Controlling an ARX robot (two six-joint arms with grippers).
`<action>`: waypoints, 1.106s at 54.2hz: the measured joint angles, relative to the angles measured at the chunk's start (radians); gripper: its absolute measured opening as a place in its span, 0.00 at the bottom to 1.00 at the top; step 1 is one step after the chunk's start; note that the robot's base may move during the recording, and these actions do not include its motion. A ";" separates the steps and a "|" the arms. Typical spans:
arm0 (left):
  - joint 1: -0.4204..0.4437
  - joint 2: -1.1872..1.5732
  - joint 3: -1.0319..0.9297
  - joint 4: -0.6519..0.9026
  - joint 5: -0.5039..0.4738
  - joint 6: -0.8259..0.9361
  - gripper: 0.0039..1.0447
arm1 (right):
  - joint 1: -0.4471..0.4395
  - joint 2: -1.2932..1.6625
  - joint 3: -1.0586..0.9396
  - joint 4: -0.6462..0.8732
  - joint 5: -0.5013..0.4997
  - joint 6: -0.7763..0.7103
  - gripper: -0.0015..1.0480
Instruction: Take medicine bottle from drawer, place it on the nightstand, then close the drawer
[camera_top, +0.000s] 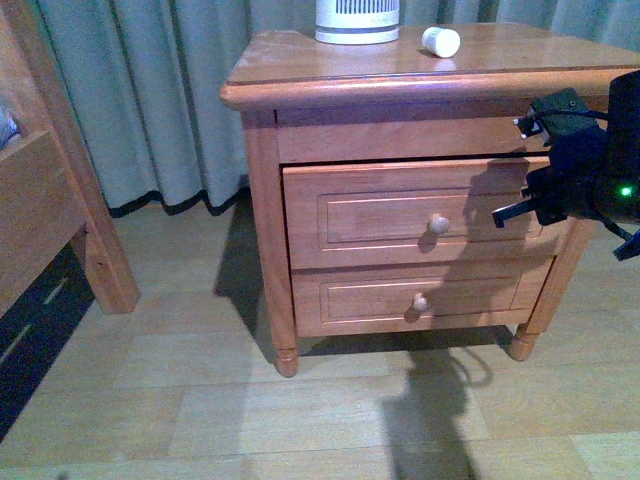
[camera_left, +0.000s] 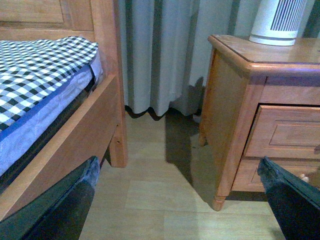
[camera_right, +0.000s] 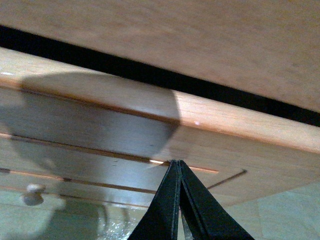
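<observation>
Clenched right tool (camera_right: 176, 165) meets the drawer (camera_top: 420, 215) (slightly ajar); medicine bottle (camera_top: 441, 41) lies atop nightstand (camera_top: 300, 75).

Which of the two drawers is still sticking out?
The upper drawer: its front stands proud of the nightstand frame, with a dark gap above it in the right wrist view. The lower drawer looks closed. The right gripper is at the upper front.
</observation>
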 joint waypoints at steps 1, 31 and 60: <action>0.000 0.000 0.000 0.000 0.000 0.000 0.94 | -0.003 0.002 0.005 -0.001 -0.005 -0.004 0.03; 0.000 0.000 0.000 0.000 0.000 0.000 0.94 | -0.016 0.003 -0.005 0.090 -0.133 -0.035 0.03; 0.000 0.000 0.000 0.000 0.000 0.000 0.94 | -0.016 0.005 -0.029 0.170 -0.175 -0.015 0.03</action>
